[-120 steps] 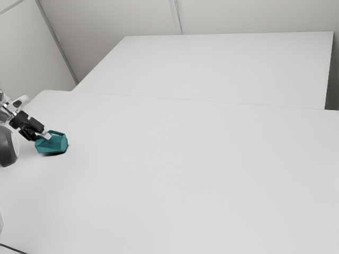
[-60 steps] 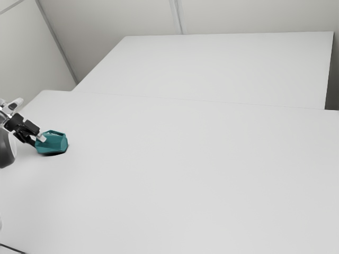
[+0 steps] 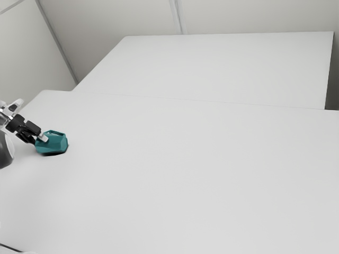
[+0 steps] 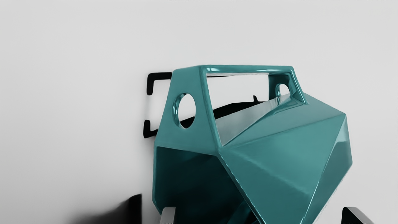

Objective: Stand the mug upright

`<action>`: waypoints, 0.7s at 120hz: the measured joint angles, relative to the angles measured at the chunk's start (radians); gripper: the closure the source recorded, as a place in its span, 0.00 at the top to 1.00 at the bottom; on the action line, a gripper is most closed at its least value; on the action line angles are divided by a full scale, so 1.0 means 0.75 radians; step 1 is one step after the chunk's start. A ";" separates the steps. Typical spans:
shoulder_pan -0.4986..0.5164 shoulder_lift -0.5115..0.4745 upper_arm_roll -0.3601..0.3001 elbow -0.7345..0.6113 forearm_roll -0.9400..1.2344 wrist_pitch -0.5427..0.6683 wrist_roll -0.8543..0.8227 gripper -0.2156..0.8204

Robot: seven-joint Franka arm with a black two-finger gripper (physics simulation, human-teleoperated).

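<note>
Lying apparently sideways, mug [image 4: 267, 165] bares wrist-view holes [image 4: 176, 109].

pale walls [image 3: 122, 18] | grey seams [image 3: 57, 42] | white table [image 3: 185, 180] | white surface [image 3: 222, 69] behind, perhaps another table

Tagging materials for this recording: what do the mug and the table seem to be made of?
The mug looks like glossy glazed ceramic or hard plastic: its teal facets carry bright edge highlights. The table looks like matte laminate or painted board: even, pale, without visible grain.
</note>
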 joint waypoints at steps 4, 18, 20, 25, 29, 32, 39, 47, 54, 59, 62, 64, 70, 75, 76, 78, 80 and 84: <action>0.001 0.000 -0.002 0.000 -0.003 0.000 0.001 0.73; 0.005 0.003 -0.004 -0.001 -0.024 -0.001 0.009 0.66; 0.005 0.003 -0.004 -0.001 -0.027 -0.002 0.010 0.65; 0.006 0.004 -0.008 -0.001 -0.035 -0.003 0.012 0.62; 0.006 0.004 -0.011 -0.001 -0.042 -0.004 0.014 0.61; 0.006 0.004 -0.012 -0.001 -0.049 -0.005 0.015 0.59; 0.006 0.004 -0.015 -0.004 -0.068 -0.009 0.018 0.57; 0.006 0.004 -0.019 -0.007 -0.087 -0.012 0.021 0.54; 0.007 0.004 -0.022 -0.008 -0.103 -0.015 0.023 0.51; 0.006 0.004 -0.023 -0.008 -0.113 -0.018 0.025 0.48; 0.007 0.004 -0.026 -0.007 -0.119 -0.020 0.026 0.46; 0.007 0.004 -0.028 -0.005 -0.122 -0.021 0.026 0.45; 0.008 0.002 -0.038 -0.002 -0.131 -0.023 0.028 0.39; 0.009 0.000 -0.047 -0.001 -0.136 -0.026 0.029 0.34; 0.010 0.000 -0.048 0.000 -0.137 -0.026 0.030 0.33; 0.010 -0.001 -0.051 0.000 -0.139 -0.028 0.030 0.30; 0.011 -0.002 -0.053 0.000 -0.141 -0.029 0.031 0.29; 0.012 -0.005 -0.059 0.001 -0.144 -0.032 0.031 0.25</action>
